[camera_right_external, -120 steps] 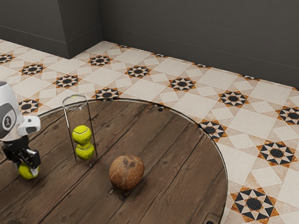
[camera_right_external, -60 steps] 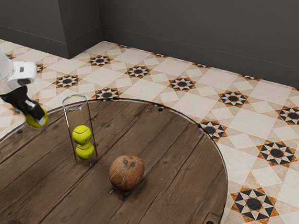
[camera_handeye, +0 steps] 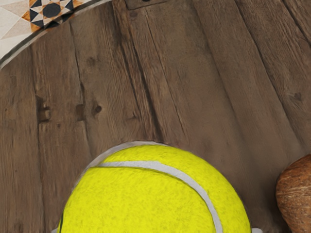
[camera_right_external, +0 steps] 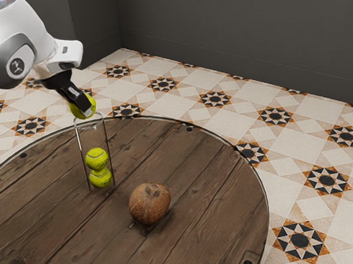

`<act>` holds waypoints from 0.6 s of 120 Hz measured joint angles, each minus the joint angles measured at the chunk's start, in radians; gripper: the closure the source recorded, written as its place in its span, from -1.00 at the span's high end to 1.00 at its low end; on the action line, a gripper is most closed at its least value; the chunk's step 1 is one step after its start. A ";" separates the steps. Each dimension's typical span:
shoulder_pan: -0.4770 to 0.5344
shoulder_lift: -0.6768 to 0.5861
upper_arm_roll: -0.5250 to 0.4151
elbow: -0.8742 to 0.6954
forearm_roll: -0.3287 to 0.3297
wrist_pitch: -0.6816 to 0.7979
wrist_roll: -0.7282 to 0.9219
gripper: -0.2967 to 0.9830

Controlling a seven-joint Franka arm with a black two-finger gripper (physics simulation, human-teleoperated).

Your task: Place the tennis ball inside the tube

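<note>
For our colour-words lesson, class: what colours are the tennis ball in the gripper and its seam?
Yellow-green tennis ball, pale grey seam; best seen in the wrist view.

At the upper left of the exterior view, you see a white arm (camera_right_external: 40, 30) with a dark grey disc, its gripper (camera_right_external: 83, 104) black. The tennis ball (camera_handeye: 146, 201) is vivid yellow-green with a curved pale grey seam. Left of centre, the lower balls (camera_right_external: 97, 158) are yellow-green too, the tube (camera_right_external: 91, 138) clear. Near centre, your coconut (camera_right_external: 150, 204) is mottled brown. You have streaky dark brown planks (camera_right_external: 204, 165), a cream floor (camera_right_external: 246, 116) patterned with orange-and-black stars, and charcoal walls (camera_right_external: 247, 33).
</note>
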 joint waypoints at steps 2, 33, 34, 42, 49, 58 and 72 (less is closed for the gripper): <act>-0.002 0.006 0.000 0.002 0.000 0.000 -0.001 0.11; -0.011 0.068 -0.002 0.049 0.007 -0.003 -0.004 0.38; -0.012 0.068 -0.002 0.051 0.008 -0.006 -0.003 0.38; -0.018 0.109 -0.010 0.149 0.009 -0.084 -0.003 0.42; -0.021 0.146 -0.015 0.232 0.010 -0.176 -0.003 0.45; -0.032 0.282 -0.035 0.436 0.024 -0.315 -0.002 0.48; -0.096 0.370 -0.051 0.569 0.069 -0.464 -0.001 0.50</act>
